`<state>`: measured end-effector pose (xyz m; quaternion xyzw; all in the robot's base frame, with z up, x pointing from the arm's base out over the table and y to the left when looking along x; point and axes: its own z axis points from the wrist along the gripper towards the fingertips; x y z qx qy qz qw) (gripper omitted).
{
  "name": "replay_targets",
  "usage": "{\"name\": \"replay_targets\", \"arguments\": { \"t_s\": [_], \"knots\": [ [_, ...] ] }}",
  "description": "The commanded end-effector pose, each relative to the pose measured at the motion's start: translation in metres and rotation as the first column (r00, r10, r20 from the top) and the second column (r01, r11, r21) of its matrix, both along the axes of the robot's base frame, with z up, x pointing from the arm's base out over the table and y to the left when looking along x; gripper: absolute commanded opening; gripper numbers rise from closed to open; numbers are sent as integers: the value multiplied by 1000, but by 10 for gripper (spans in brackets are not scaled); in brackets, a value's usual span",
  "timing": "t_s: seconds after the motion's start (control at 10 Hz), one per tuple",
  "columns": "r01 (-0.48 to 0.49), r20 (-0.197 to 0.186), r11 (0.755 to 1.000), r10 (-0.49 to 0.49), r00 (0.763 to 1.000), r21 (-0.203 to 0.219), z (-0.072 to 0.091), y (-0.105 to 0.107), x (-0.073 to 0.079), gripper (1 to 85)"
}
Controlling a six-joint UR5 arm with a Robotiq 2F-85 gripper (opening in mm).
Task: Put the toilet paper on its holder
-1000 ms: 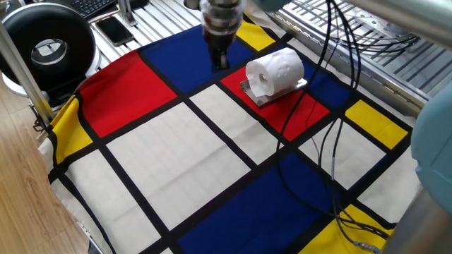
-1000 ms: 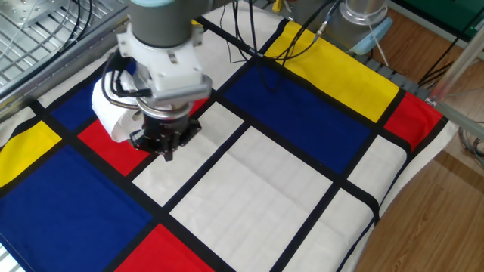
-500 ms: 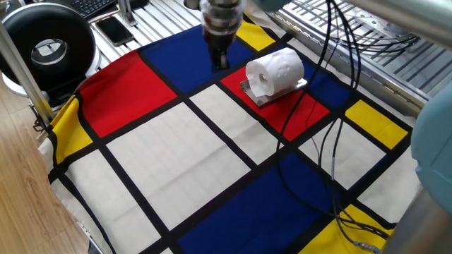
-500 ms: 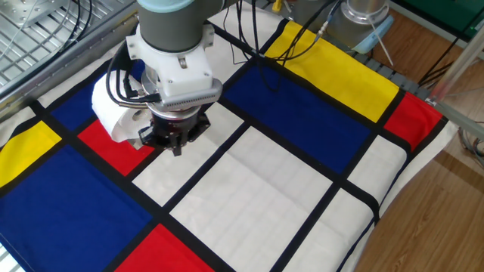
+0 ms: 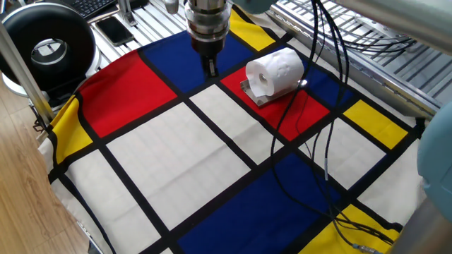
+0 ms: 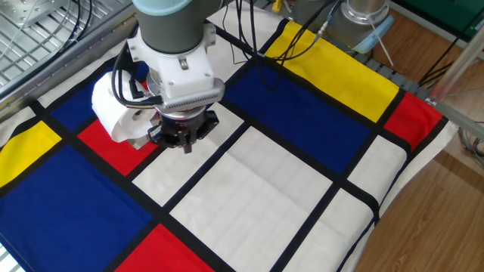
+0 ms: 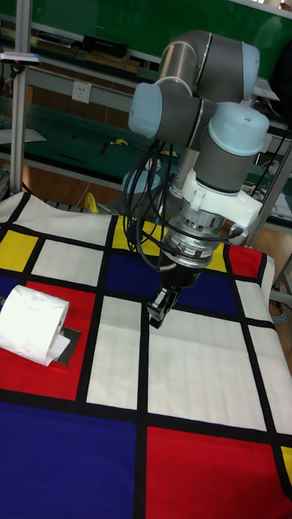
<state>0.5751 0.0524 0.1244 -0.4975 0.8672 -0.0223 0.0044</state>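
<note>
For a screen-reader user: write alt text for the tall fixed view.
A white toilet paper roll lies on a metal holder at the left of a colour-block tablecloth. The robot arm's gripper hangs empty over the cloth, well apart from the roll.

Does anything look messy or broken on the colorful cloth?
Nothing looks broken or spilled. The toilet paper lies on its side over the shiny holder on a red square, neat and whole. The gripper hangs apart from it over the cloth. Black cables dangle across the cloth.
</note>
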Motion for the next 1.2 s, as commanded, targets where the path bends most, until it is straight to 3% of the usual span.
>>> {"name": "replay_targets", "arguments": {
  "t_s": [0.0, 0.2, 0.7, 1.0, 1.1],
  "knots": [
    [22, -10, 999, -22, 1000, 31, -3, 13, -1, 67],
    [35, 21, 999, -35, 999, 2, -6, 17, 7, 63],
    [48, 28, 999, -48, 998, -12, -6, 13, 9, 53],
    [62, 28, 998, -62, 998, -7, -5, 15, 10, 53],
    [62, 27, 998, -62, 998, 15, -5, 20, 10, 53]
  ]
}}
